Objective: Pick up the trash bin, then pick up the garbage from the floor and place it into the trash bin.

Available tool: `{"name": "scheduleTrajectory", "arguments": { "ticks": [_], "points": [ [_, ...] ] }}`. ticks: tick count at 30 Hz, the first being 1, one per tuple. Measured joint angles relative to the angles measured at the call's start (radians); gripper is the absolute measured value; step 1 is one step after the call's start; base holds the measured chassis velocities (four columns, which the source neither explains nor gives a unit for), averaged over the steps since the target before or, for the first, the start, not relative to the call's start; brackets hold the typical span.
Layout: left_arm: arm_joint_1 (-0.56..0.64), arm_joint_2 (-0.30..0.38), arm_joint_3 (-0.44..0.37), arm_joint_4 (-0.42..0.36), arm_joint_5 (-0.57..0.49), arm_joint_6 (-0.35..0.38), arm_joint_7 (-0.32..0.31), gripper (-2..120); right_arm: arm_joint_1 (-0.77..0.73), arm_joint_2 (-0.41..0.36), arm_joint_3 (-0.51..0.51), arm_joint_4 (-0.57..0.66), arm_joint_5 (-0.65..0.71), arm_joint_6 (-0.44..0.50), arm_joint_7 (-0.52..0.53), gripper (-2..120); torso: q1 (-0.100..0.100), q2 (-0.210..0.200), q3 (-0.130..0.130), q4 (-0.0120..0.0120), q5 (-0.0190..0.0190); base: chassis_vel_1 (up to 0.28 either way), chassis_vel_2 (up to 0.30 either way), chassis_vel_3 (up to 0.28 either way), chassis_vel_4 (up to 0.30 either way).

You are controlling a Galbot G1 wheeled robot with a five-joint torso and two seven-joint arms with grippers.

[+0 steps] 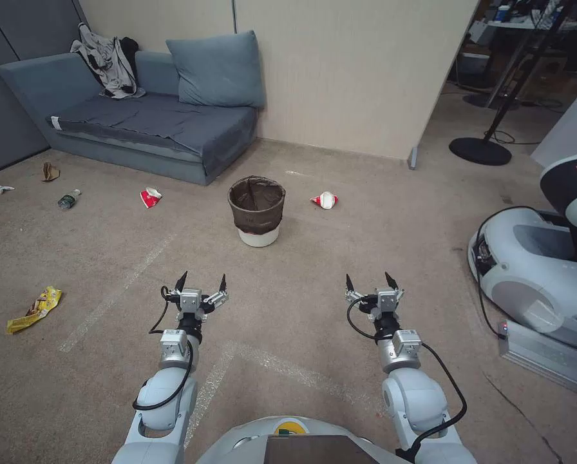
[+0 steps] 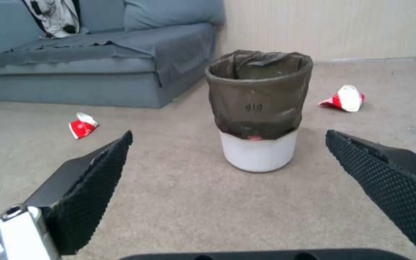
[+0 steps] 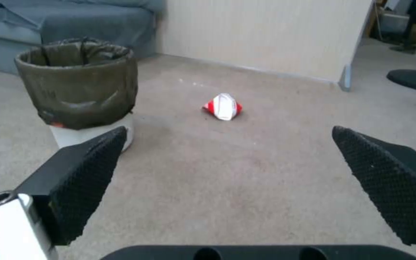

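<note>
Left hand [image 1: 202, 282] and right hand [image 1: 372, 281], both spread, hover above beige carpet [image 1: 301, 303].
Small round white plastic trash bin [image 1: 257, 211] with brown liner stands ahead between two crushed red-and-white paper cups [image 1: 150, 197].

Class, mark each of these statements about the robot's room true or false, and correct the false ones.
1. The trash bin stands upright on the carpet. True.
2. The left pincer grips the bin. False: it hangs open, short of it.
3. A crushed cup lies on the bin's right. True.
4. The yellow wrapper is inside the bin. False: it lies on the floor, far left.
5. The right pincer holds a cup. False: it is open and empty.
</note>
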State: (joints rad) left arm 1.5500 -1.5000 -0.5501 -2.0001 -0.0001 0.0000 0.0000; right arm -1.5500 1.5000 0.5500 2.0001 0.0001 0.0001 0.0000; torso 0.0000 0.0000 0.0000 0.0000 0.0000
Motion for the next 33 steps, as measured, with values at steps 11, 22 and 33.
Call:
{"name": "scheduleTrajectory", "arguments": {
  "ticks": [11,22,33],
  "points": [
    [0.0,0.0,0.0,0.0,0.0,0.0,0.0,100,0.0,0.0,0.0,0.0,0.0,0.0,0.0,100,0.0,0.0,0.0,0.0,0.0,0.0,0.0,0.0,0.0],
    [0.002,0.0,0.0,-0.002,0.0,0.0,0.0,100,-0.001,0.0,0.0,0.002,0.0,0.0,0.0,100,0.0,0.0,0.0,0.0,0.0,0.0,0.0,0.0,0.0],
    [0.073,-0.01,0.02,-0.11,0.003,0.018,-0.015,100,-0.06,0.017,0.017,0.121,0.011,-0.026,-0.003,100,0.0,0.0,0.0,-0.0003,-0.0003,0.0,0.0,0.0,0.0]
  ]
}}
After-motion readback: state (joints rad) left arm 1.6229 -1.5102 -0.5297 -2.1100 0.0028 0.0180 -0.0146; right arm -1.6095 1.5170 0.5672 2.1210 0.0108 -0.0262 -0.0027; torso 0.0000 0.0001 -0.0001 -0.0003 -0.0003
